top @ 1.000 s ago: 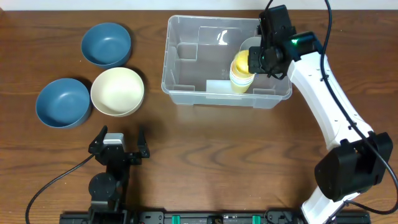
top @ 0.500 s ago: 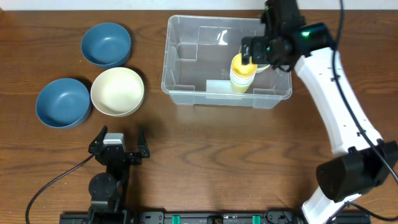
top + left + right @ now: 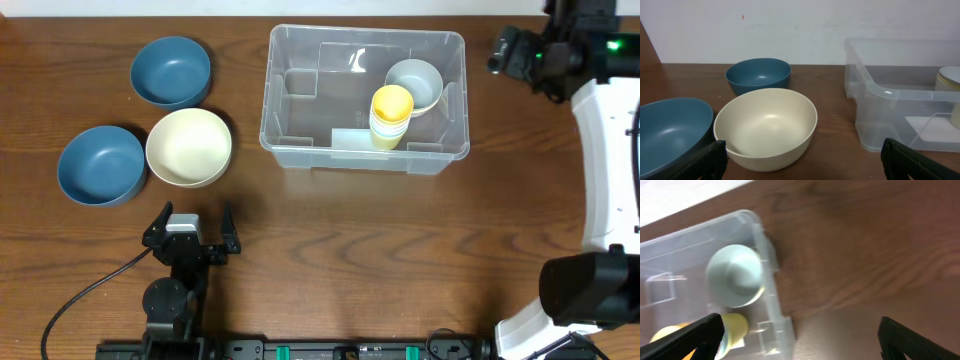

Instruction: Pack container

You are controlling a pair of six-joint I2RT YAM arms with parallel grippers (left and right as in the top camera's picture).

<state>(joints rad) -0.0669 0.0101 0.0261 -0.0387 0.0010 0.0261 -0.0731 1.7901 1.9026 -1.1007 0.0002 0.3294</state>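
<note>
Tool, right (image 3: 508,52): jaws wide apart, nothing between them, held above the surface (image 3: 350,250) just beyond the right end of the container (image 3: 365,31).

Tool, left (image 3: 191,226): jaws wide apart, empty, held well above the near part of the surface, facing the loose bowls.

Location of container: far centre of the surface, upright and open-topped. The grey bowl (image 3: 414,84) sits in its far right corner, with the yellow cup stack (image 3: 391,115) standing upright just beside it.

Hazards, as judged:
- The cup stack is tall and narrow. A bowl lowered in close beside it could knock it over.
- The cream bowl (image 3: 189,147) lies hard against the near blue bowl (image 3: 100,165). Closing on one rim could shove its neighbour.
- Bowl rims are smooth and curved, so a shallow pinch may slip during the carry.
- The container is light. Striking its wall on the way in could slide it.

Count:
- Tools: two.
- Container: one.
- Bowls: four. Two are blue, the second being the far blue bowl (image 3: 171,71). One is cream and one is grey.
- Bowls still outside the container: three.
- Cup stacks: one. The number of cups in it cannot be told.
</note>
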